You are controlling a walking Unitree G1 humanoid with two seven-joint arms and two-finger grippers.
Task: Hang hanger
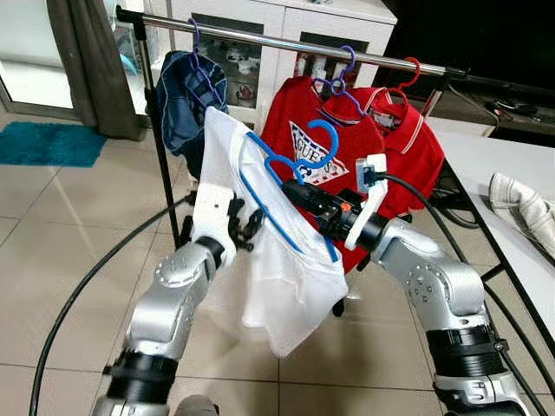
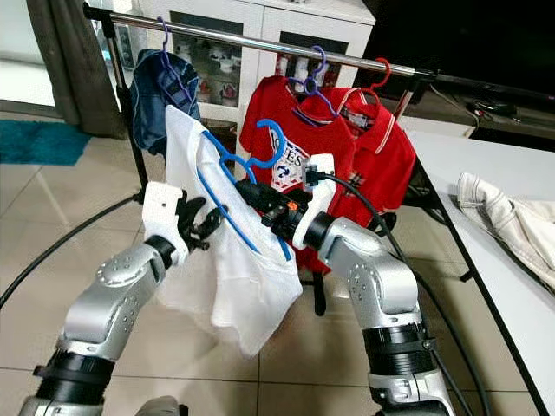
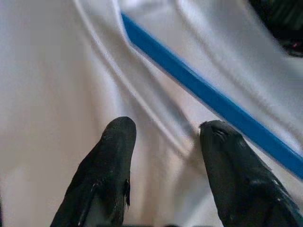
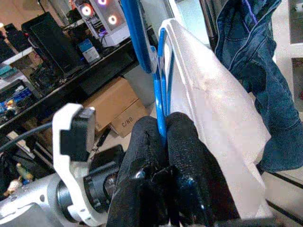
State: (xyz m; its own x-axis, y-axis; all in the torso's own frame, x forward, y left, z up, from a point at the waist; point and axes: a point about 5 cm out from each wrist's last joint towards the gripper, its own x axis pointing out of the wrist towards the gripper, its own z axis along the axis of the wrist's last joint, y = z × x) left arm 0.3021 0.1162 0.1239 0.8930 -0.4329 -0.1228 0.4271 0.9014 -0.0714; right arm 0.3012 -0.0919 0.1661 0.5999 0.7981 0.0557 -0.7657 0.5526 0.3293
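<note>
A blue hanger (image 1: 332, 149) carries a white shirt (image 1: 286, 286) in front of the clothes rail (image 1: 286, 42), below bar height. My right gripper (image 4: 161, 124) is shut on the hanger's blue neck, just under its hook. My left gripper (image 1: 245, 227) is open at the shirt's left side. Its fingertips (image 3: 118, 135) rest close to the white cloth, beside the hanger's blue arm (image 3: 208, 97). On the rail hang a denim garment (image 1: 186, 95) at the left and two red shirts (image 1: 299, 130) (image 1: 414, 143) at the right, with a bare stretch of bar between them.
A white table (image 1: 486, 165) with a crumpled pale cloth (image 1: 520, 204) stands at the right. The rail's black upright (image 1: 160, 147) is on the left, and a black cable (image 1: 78, 295) curves over the tiled floor. A white cabinet (image 1: 260, 26) stands behind the rail.
</note>
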